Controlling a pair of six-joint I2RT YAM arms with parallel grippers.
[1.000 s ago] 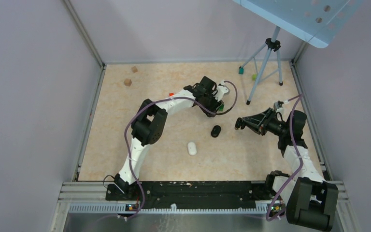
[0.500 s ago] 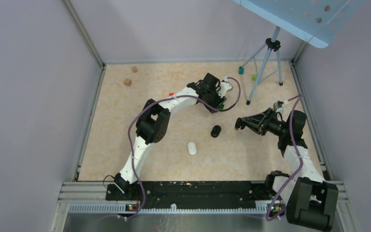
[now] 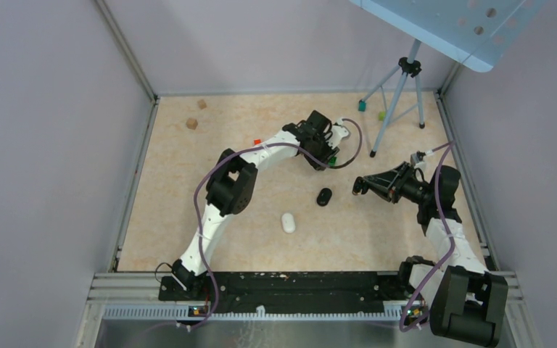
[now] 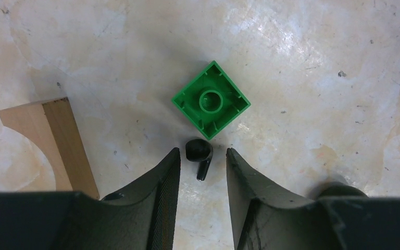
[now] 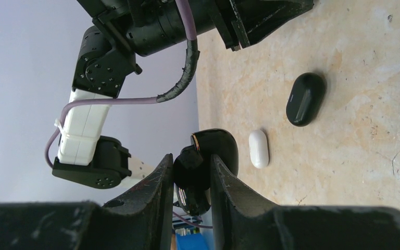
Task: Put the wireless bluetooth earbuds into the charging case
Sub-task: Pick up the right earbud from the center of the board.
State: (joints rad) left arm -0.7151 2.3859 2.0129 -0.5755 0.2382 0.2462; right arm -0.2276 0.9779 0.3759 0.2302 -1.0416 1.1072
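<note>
Earbud [image 4: 200, 156] lies between the parted jaws of the outstretched left arm [image 3: 261, 154].

Left arm [image 3: 197, 243] and right arm [image 3: 455, 246] — white links, black joints, purple cables [image 5: 189, 52] looped alongside.

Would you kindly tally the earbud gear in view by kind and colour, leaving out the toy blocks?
Black charging cases: 2 (lying black case on the table; held black case in the right gripper)
White charging case: 1
Black earbud: 1
Total: 4
</note>
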